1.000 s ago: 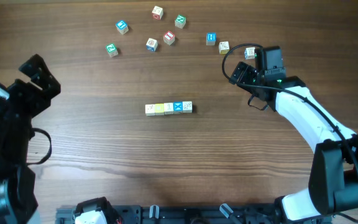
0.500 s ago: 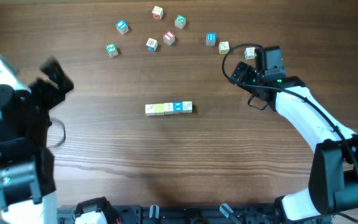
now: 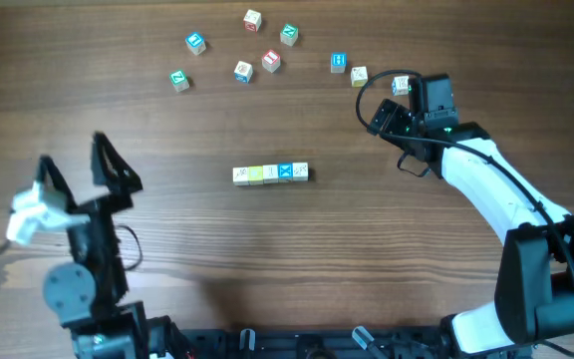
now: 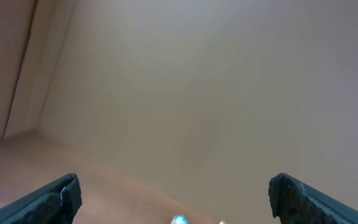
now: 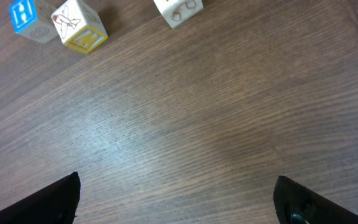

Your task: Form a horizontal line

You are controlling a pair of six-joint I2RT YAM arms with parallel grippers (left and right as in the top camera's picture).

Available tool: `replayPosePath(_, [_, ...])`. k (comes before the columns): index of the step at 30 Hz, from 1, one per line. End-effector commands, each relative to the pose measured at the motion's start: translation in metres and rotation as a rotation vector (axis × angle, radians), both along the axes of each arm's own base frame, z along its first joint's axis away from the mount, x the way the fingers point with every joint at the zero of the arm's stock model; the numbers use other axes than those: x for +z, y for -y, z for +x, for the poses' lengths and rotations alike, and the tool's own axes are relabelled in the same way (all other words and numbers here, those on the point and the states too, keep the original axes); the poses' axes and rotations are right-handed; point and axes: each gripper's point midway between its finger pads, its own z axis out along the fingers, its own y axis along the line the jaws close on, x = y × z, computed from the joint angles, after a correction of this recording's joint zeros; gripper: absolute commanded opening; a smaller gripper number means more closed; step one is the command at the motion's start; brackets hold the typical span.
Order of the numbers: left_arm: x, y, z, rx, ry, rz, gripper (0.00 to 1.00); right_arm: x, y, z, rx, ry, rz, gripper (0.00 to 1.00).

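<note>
Wood table (image 3: 267,259): 5-block row (image 3: 270,174) ctr, loose blocks (image 3: 271,61) beyond.

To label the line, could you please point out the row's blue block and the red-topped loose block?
row's blue block (image 3: 285,172), overhead view, top face.
red-topped block (image 3: 271,61), overhead view, top face.

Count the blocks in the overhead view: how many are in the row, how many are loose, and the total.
Blocks in the row: 5
Loose blocks: 9
Total: 14
</note>
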Motion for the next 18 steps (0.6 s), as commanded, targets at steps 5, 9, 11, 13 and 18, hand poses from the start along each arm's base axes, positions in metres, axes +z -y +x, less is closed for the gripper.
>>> replayPosePath(5, [-0.093, 0.009, -0.017, -0.020, -0.008, 0.000, 1.00, 0.003, 0.001, 0.000, 0.012, 0.012, -0.016, 1.00])
replayPosePath(9, [-0.077, 0.037, -0.020, -0.132, 0.061, 0.011, 1.00, 0.003, 0.001, 0.000, 0.012, 0.012, -0.016, 1.00])
replayPosePath(11, [-0.095, 0.040, -0.015, -0.142, -0.014, 0.000, 1.00, 0.003, 0.001, 0.000, 0.012, 0.012, -0.016, 1.00])
replayPosePath(13, [-0.119, 0.039, -0.012, -0.142, -0.112, -0.016, 1.00, 0.003, 0.001, 0.000, 0.012, 0.012, -0.016, 1.00])
replayPosePath(18, [-0.172, 0.039, -0.013, -0.141, -0.326, -0.048, 1.00, 0.003, 0.001, 0.000, 0.012, 0.012, -0.016, 1.00])
